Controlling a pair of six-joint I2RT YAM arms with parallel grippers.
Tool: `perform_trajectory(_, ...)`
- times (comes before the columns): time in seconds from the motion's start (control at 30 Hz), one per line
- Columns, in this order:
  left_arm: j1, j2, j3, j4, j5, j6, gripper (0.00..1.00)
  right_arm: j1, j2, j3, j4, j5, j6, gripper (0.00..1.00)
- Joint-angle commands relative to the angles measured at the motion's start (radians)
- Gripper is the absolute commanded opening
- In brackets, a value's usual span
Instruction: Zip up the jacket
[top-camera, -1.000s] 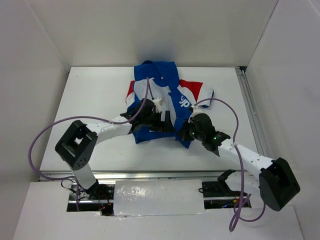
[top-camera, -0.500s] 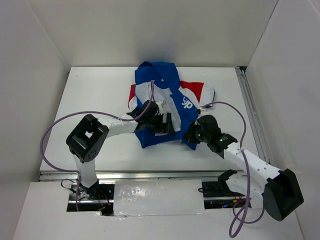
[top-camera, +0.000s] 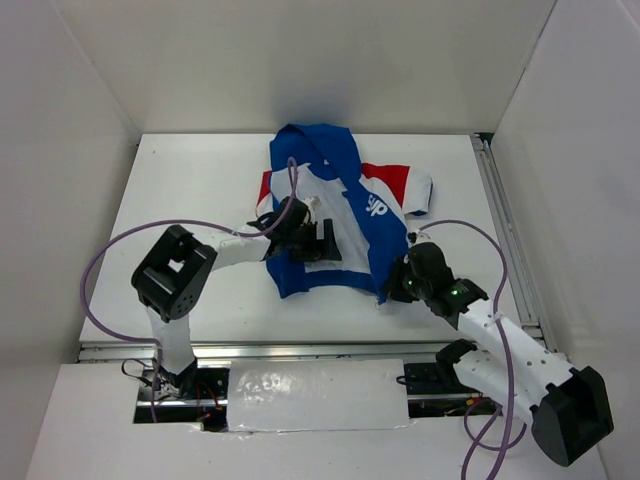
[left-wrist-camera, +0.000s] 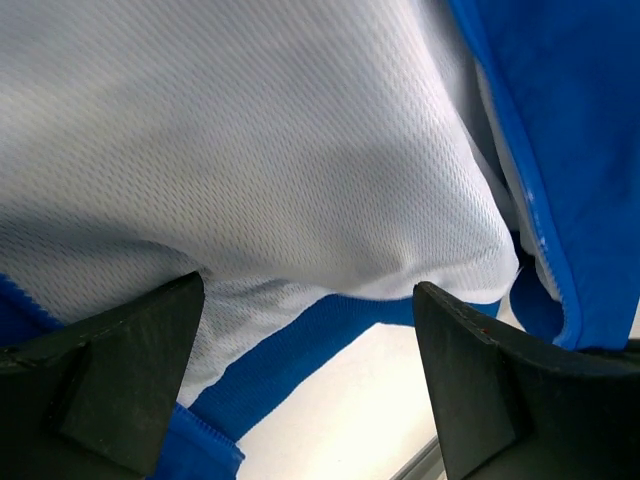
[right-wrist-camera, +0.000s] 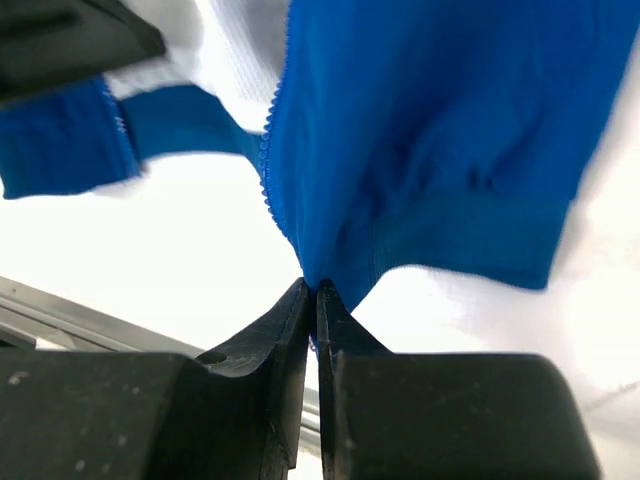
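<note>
Jacket (top-camera: 350, 225) unzipped; right gripper (right-wrist-camera: 316, 290) pinches hem corner, zipper teeth (right-wrist-camera: 268, 170) running away from it; left gripper (left-wrist-camera: 308, 300) gaping over lining (left-wrist-camera: 250, 130).

Left arm (top-camera: 235, 248) bends in across the bench, left fingers (left-wrist-camera: 120, 370) spread wide. Right arm (top-camera: 500, 335) stretches forward, right fingers (right-wrist-camera: 270, 340) pinched together, apparently on the jacket (right-wrist-camera: 420, 130) corner.
</note>
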Motion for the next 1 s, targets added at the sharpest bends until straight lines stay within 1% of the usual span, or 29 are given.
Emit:
perform_trajectory(0.0,0.053,0.002,-0.044,-0.089,-0.078,0.003,0.99,-0.008,-0.044,-0.01,-0.085,0.024,0.044,0.14)
perform_trajectory(0.07,0.067,-0.013,-0.063,-0.089,-0.069,0.004,0.99,-0.009,-0.064,-0.01,-0.088,0.004,0.038,0.12)
perform_trajectory(0.1,0.072,-0.022,-0.073,-0.078,-0.068,0.008,0.99,-0.012,-0.079,-0.022,-0.071,-0.019,0.037,0.08)
perform_trajectory(0.13,0.072,-0.037,-0.084,-0.046,-0.061,0.021,0.99,-0.012,-0.084,-0.029,-0.021,-0.041,0.022,0.0)
perform_trajectory(0.2,0.072,-0.068,-0.107,-0.002,-0.022,0.049,0.99,-0.011,-0.101,-0.042,0.041,-0.08,0.03,0.0)
perform_trajectory(0.23,0.072,-0.085,-0.098,-0.002,-0.015,0.055,0.99,-0.014,-0.101,-0.046,0.114,-0.1,0.027,0.0)
perform_trajectory(0.33,0.069,-0.122,-0.058,-0.031,0.003,0.087,0.99,-0.018,-0.075,-0.046,0.248,-0.199,0.036,0.0)
perform_trajectory(0.4,0.061,-0.16,-0.055,-0.015,0.058,0.127,0.99,-0.018,-0.04,-0.032,0.289,-0.214,0.05,0.0)
perform_trajectory(0.47,0.047,-0.237,-0.063,0.012,0.098,0.159,0.99,-0.018,-0.015,-0.029,0.355,-0.22,0.064,0.0)
perform_trajectory(0.5,0.021,-0.263,-0.066,0.014,0.098,0.193,0.99,-0.02,0.009,-0.024,0.375,-0.231,0.074,0.0)
perform_trajectory(0.53,0.004,-0.318,-0.066,0.014,0.081,0.207,0.99,-0.023,0.022,-0.021,0.386,-0.255,0.074,0.0)
perform_trajectory(0.6,-0.034,-0.362,-0.058,-0.034,0.016,0.221,0.99,-0.025,0.041,-0.012,0.432,-0.269,0.079,0.0)
perform_trajectory(0.67,-0.037,-0.433,-0.07,-0.102,-0.009,0.198,0.99,-0.029,0.042,-0.012,0.454,-0.265,0.077,0.0)
perform_trajectory(0.73,-0.034,-0.506,-0.11,-0.126,-0.046,0.176,0.99,-0.031,0.043,-0.007,0.458,-0.266,0.071,0.0)
perform_trajectory(0.83,-0.007,-0.588,-0.176,-0.182,-0.089,0.118,0.99,-0.031,0.051,-0.003,0.457,-0.269,0.06,0.0)
perform_trajectory(0.87,0.018,-0.605,-0.193,-0.196,-0.089,0.1,0.99,-0.031,0.06,-0.004,0.457,-0.268,0.059,0.0)
perform_trajectory(0.97,0.061,-0.614,-0.231,-0.29,-0.12,0.06,0.99,-0.029,0.084,-0.003,0.451,-0.266,0.054,0.0)
